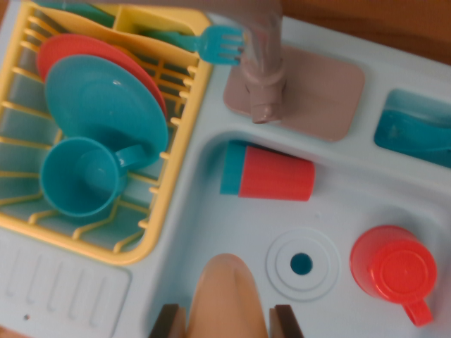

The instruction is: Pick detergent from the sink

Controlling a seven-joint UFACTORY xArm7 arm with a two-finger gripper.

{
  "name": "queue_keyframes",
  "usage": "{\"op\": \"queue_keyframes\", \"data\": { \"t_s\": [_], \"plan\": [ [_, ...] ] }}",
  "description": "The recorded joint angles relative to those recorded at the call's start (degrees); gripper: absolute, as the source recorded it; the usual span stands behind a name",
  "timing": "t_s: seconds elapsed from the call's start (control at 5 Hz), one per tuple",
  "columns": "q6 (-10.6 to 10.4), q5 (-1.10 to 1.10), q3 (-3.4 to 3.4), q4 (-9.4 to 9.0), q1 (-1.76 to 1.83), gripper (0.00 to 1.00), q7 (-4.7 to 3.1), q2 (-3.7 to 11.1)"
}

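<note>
A pale blue toy sink unit (176,232) is filling nearly the whole wrist view, its surface lying under soft, even light. Beyond its far edge, a strip of brown wooden surface (366,21) is showing along the top and into the upper right corner.
</note>
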Motion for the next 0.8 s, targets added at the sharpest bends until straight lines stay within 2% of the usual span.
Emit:
{"op": "queue_keyframes", "data": {
  "t_s": [0.2, 0.4, 0.6, 0.8],
  "plan": [
    [0.0, 0.0, 0.0, 0.0, 0.0, 1.0, 0.0, 0.0],
    [2.54, -0.21, -0.01, 1.84, 0.01, 1.0, 0.3, -0.72],
    [2.54, -0.21, -0.01, 1.84, 0.01, 1.0, 0.3, -0.72],
    [4.95, -0.41, -0.02, 3.58, 0.02, 1.0, 0.58, -1.39]
  ]
}}
